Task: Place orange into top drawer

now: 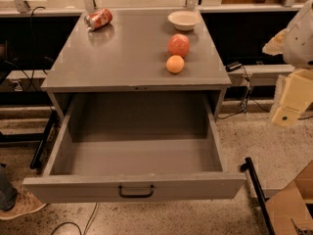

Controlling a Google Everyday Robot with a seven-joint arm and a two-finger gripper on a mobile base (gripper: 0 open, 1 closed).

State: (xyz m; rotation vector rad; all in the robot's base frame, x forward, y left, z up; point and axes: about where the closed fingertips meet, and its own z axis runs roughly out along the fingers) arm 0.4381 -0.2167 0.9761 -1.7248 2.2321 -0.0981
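The orange (175, 64) is small, round and orange-yellow. It sits on the grey cabinet top (122, 58) near its front right, just in front of a larger reddish-pink fruit (179, 45). The top drawer (195, 185) is pulled wide open below. It is deep and grey, with nothing inside and a black bar handle (136, 192) on its front panel. My gripper (286, 112) hangs on the cream and white arm at the far right edge. It is beside the cabinet, higher than the drawer opening and well right of the orange.
A red soda can (98, 19) lies on its side at the back left of the cabinet top. A cream bowl (184, 19) stands at the back right. A cardboard box (293, 204) and a black bar (257, 190) are on the floor at the right. A person's shoe (19, 204) is at the lower left.
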